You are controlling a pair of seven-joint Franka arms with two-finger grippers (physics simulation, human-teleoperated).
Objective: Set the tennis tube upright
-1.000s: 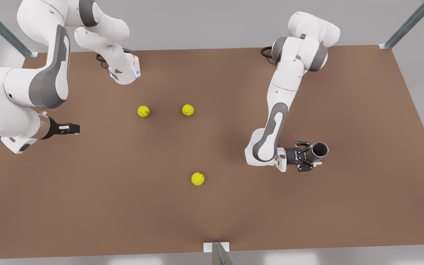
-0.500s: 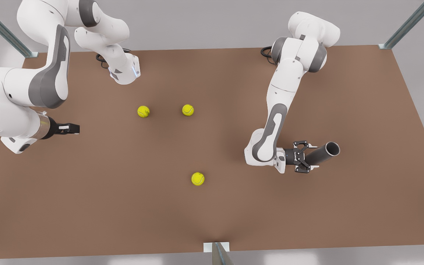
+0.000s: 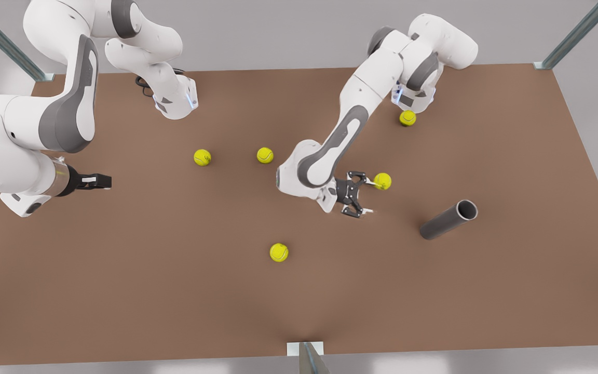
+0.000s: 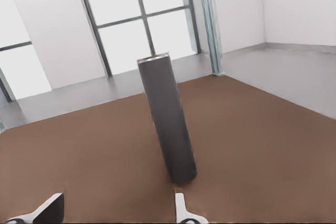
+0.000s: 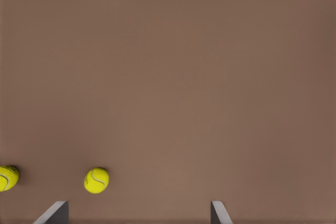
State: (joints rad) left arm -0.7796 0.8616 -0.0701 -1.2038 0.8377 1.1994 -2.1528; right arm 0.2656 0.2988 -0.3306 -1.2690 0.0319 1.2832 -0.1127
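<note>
One grey metallic tube (image 3: 448, 219) stands on end on your brown table (image 3: 174, 291), with five yellow tennis balls (image 3: 279, 252).
The left gripper (image 3: 367, 197), near the tube, and the right gripper (image 3: 103, 181), waiting at the front view's left, both gape empty. You can't tell whether the left one touches a ball.

Both pincer fingertips (image 5: 218, 212) — cut by the right wrist view's edge

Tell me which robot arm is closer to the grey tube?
Left. The left gripper is a short way from the tennis tube, toward the front view's left. The right gripper waits far off by the front view's left edge.

Smooth grey metallic tennis tube (image 3: 448, 219), fuzzy yellow tennis balls (image 3: 279, 252), matt brown table (image 3: 174, 291)
</note>
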